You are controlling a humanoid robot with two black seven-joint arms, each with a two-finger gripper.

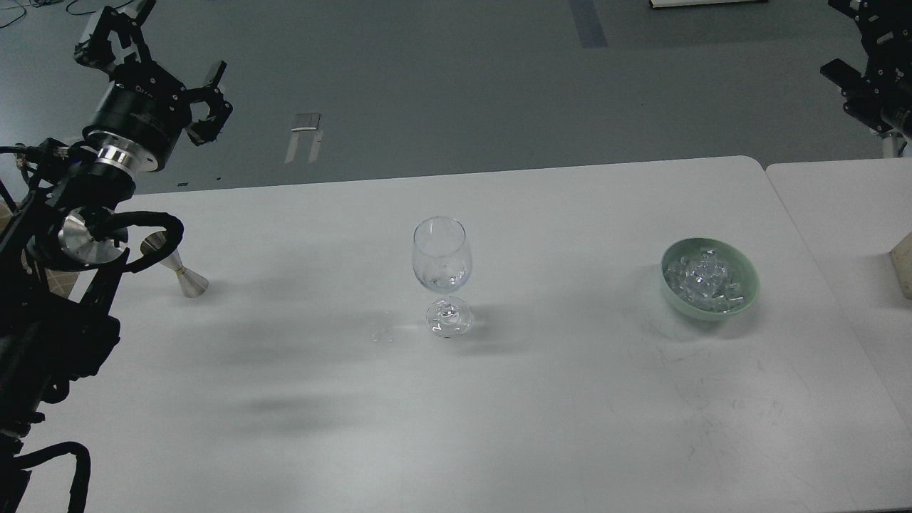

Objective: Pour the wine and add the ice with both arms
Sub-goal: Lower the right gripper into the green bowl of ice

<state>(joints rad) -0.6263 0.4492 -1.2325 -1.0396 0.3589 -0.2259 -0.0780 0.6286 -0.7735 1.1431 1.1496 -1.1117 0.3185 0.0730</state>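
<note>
A clear stemmed wine glass (442, 263) stands upright in the middle of the white table (456, 420). A few faint colourless specks glint on the table left of its foot. Ice (705, 281) fills a pale green bowl (744, 267) at the right. A steel jigger (182, 274) stands at the left, partly behind my left arm. My left gripper (153, 60) is raised past the table's far left corner, its claws spread and empty. My right gripper (866, 53) is at the top right edge, high and far from the bowl, only partly in view.
A second white table (841, 206) adjoins on the right, with a beige object (903, 267) at the frame edge. The grey floor lies beyond the tables, with a small metal piece (305, 122) on it.
</note>
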